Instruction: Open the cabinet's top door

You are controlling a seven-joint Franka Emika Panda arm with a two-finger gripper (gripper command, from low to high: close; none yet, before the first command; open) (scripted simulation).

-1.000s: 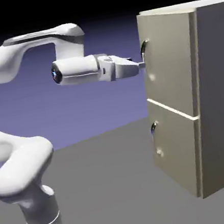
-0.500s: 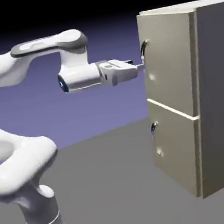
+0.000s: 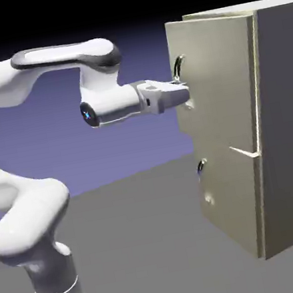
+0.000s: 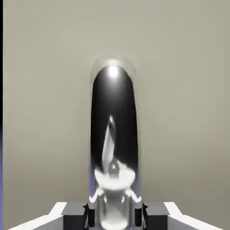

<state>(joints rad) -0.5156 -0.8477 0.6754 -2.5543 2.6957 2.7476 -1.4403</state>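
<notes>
The beige cabinet [image 3: 288,124] stands at the exterior view's right. Its top door [image 3: 216,83] is ajar, the handle edge swung a little out from the cabinet front. My gripper [image 3: 185,93] reaches in level from the left and is shut on the door's curved silver loop handle [image 3: 177,69], gripping its lower part. In the hand view the shiny handle [image 4: 113,117] rises large from between the grey fingertips [image 4: 137,214], with my gripper [image 4: 114,216] closed around its base against the flat beige door [image 4: 179,90].
Below the top door is the shorter lower door [image 3: 229,195], closed, with a small handle [image 3: 201,166]. The grey floor [image 3: 146,244] stretches between the robot's base and the cabinet. My arm's elbow arches high at the left.
The jaws have closed on the handle. The hand has moved a little to the right and down, and the top door's handle edge has swung out from the cabinet front.
</notes>
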